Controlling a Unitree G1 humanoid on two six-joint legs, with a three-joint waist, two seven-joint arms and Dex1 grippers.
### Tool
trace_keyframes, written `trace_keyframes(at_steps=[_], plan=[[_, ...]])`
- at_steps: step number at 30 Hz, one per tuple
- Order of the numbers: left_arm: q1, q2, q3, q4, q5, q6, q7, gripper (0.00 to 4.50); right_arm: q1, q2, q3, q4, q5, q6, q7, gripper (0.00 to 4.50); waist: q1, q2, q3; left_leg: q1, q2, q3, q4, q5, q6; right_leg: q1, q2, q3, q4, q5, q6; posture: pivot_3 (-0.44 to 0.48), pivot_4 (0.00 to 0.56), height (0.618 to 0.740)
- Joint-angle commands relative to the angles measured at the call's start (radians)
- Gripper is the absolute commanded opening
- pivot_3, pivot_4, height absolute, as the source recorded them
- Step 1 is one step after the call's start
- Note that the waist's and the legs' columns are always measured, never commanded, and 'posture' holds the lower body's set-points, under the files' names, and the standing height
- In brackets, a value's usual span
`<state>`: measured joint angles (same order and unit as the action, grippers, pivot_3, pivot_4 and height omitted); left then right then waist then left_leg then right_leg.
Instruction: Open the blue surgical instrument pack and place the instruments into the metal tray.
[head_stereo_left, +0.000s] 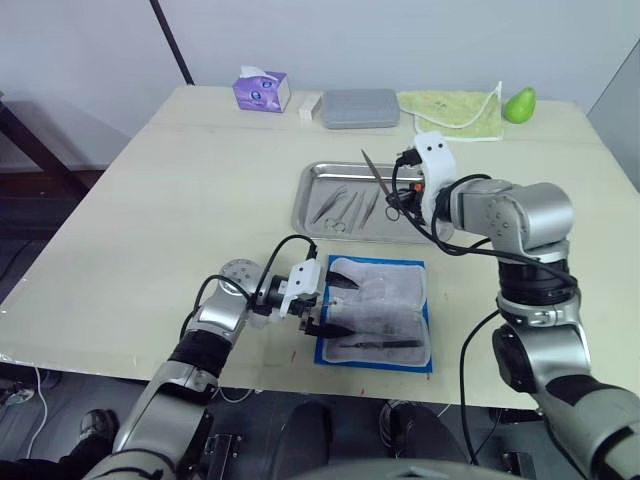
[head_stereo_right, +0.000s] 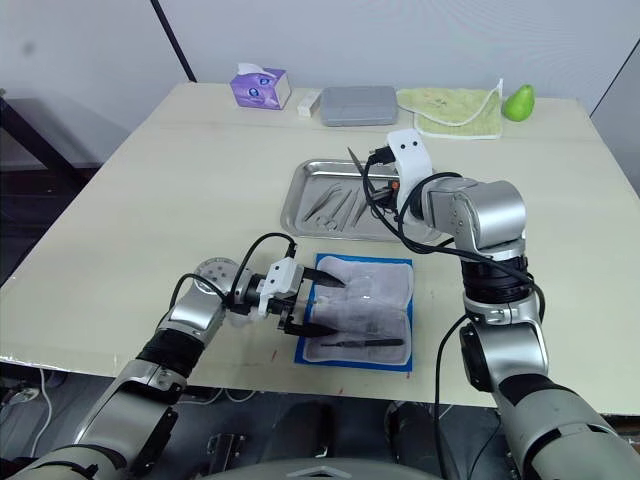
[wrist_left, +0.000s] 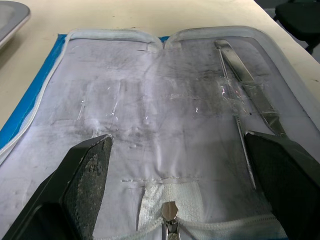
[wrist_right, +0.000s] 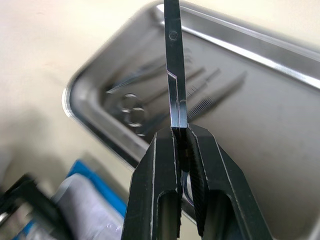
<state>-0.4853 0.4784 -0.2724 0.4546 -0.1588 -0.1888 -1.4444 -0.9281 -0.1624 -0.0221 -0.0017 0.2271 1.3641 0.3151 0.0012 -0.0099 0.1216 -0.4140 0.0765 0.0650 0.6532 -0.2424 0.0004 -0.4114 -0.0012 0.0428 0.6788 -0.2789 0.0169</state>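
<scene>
Even, soft indoor light falls on the pale surface (head_stereo_left: 180, 200), bright without harsh contrast; shadows under things are faint and short. The metal tray (head_stereo_left: 312, 190) gives a dull sheen along its rim, with a brighter streak of glare in the right wrist view. There the tray and the instruments (wrist_right: 145, 107) lying in it are blurred, while the right end effector (wrist_right: 181, 145) is sharp. In the left wrist view the pack's clear pockets (wrist_left: 220, 90) glint, and the near fingertips (wrist_left: 85, 175) look large and soft-edged

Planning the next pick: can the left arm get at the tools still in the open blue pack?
Probably yes. The left gripper is open at the left edge of the open bright-blue fabric pack, and the thin silvery metal tools lie uncovered ahead, though under a clear strap.
</scene>
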Motion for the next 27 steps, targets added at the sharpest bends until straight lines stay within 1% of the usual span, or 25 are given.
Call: trace_keyframes(at_steps=[1,4,9,15,27], plan=[[0.041,0.003,-0.032,0.045,0.054,0.031,0.034,4.5,-0.059,0.088,-0.051,0.128,-0.041,-0.129,-0.123,0.09,-0.01,0.0,0.0,0.0,0.0,0.0,0.0,0.0,0.0,0.0,0.0,0.0,0.0,0.0,0.0,0.0,0.15,0.74],[0.05,0.004,-0.028,0.038,0.054,0.033,0.038,4.5,-0.067,0.146,-0.075,0.26,-0.068,-0.228,-0.2,0.09,-0.014,0.0,0.0,0.001,0.0,-0.001,0.0,0.0,0.0,0.0,0.001,0.0,0.001,0.0,0.0,0.0,0.15,0.74],[0.05,0.002,-0.028,0.04,0.056,0.034,0.044,4.5,-0.078,0.16,-0.075,0.358,-0.075,-0.295,-0.229,0.09,-0.013,0.0,0.0,0.0,-0.001,-0.001,0.0,0.0,0.0,0.001,0.0,0.001,0.0,0.0,0.001,0.0,0.15,0.74],[0.049,-0.002,-0.026,0.042,0.058,0.035,0.05,4.5,-0.087,0.168,-0.085,0.42,-0.077,-0.338,-0.262,0.09,-0.015,0.001,0.0,0.0,-0.001,-0.002,0.0,0.0,0.0,0.0,0.0,0.001,0.001,0.0,0.001,0.0,0.15,0.74],[0.047,-0.004,-0.026,0.045,0.058,0.033,0.051,4.5,-0.099,0.157,-0.083,0.512,-0.083,-0.397,-0.274,0.09,-0.015,0.001,0.0,0.0,-0.001,-0.002,0.0,0.0,0.0,0.001,0.0,0.001,0.001,0.0,0.001,0.0,0.15,0.74]])
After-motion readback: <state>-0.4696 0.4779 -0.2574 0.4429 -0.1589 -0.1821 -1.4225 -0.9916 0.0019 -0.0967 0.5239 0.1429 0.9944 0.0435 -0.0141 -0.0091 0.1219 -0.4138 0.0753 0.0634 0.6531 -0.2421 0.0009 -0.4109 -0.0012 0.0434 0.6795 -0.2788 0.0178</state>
